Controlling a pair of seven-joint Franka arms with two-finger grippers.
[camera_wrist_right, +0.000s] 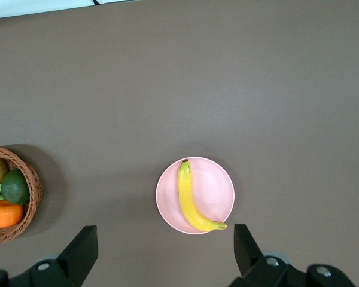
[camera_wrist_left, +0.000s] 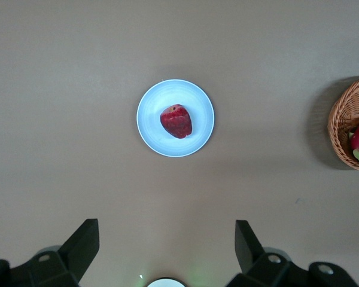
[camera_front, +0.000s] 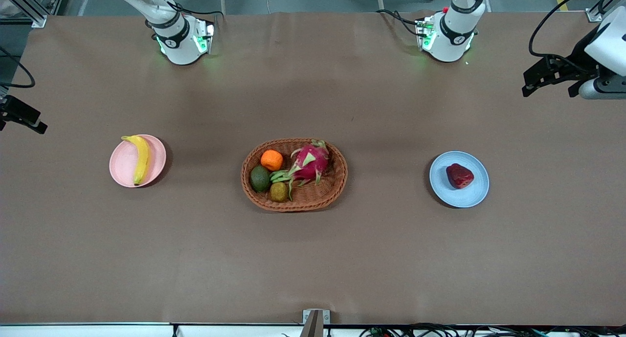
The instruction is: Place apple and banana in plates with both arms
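Both placements look done: the banana (camera_front: 141, 159) lies in the pink plate (camera_front: 123, 164) toward the right arm's end of the worktop, the apple (camera_front: 459, 175) in the blue plate (camera_front: 471, 193) toward the left arm's end. Nothing remains, I judge, but holding clear. The left pincer (camera_wrist_left: 166, 248) and right pincer (camera_wrist_right: 166, 249) hang high over their plates, fingers spread wide, gripping nothing.

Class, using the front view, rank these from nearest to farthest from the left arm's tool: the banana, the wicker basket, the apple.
1. Small dark red apple, on the light blue plate at the left arm's end, below the raised left tool.
2. Brown wicker basket, mid-table.
3. Long yellow banana, on the pale pink plate at the right arm's end, where the right tool waits.
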